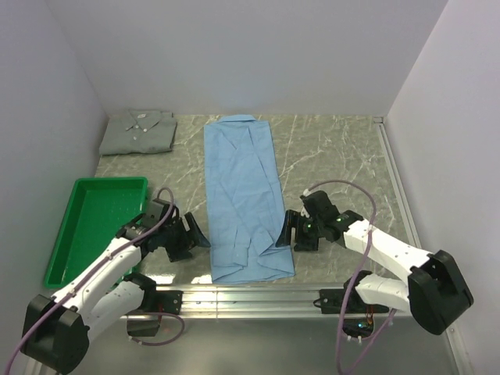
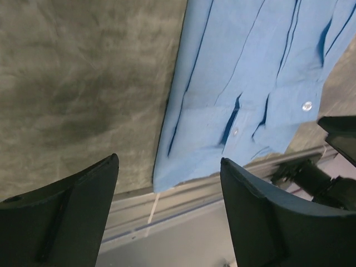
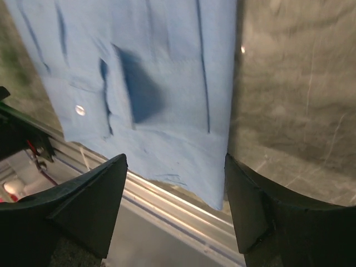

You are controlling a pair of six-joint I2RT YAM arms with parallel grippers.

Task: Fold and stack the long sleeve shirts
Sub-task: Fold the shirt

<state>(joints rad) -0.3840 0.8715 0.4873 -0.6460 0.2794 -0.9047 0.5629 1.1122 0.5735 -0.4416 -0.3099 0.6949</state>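
**Blue shirt laid out long, a gripper at each side of its near hem**

The light blue shirt (image 1: 244, 199) lies flat along the middle of the grey marbled counter (image 1: 336, 156). It is folded inward into a long narrow strip. Its collar (image 1: 238, 119) points to the far wall and its hem reaches the metal rail (image 1: 258, 295) at the near edge. Sleeve cuffs are tucked across the lower part of the strip. The left wrist view shows a small white button (image 2: 306, 105) on one cuff.

The pale grey-green shirt (image 1: 139, 131) sits in the far left corner of the counter. It is already folded to a small rectangle with its collar uppermost, well apart from the blue one.

The left gripper (image 1: 195, 234) is low over the counter just beside the blue shirt's left edge, near the hem. Its jaws are spread wide and nothing is between them. The right gripper (image 1: 285, 233) is at the opposite edge at about the same level, against or just beside the cloth. Its jaws also stand wide and hold nothing. Each wrist view looks between its own dark fingers at a near corner of the hem.

A green plastic tray (image 1: 94, 226) rests on the left side of the counter, beside the left arm.
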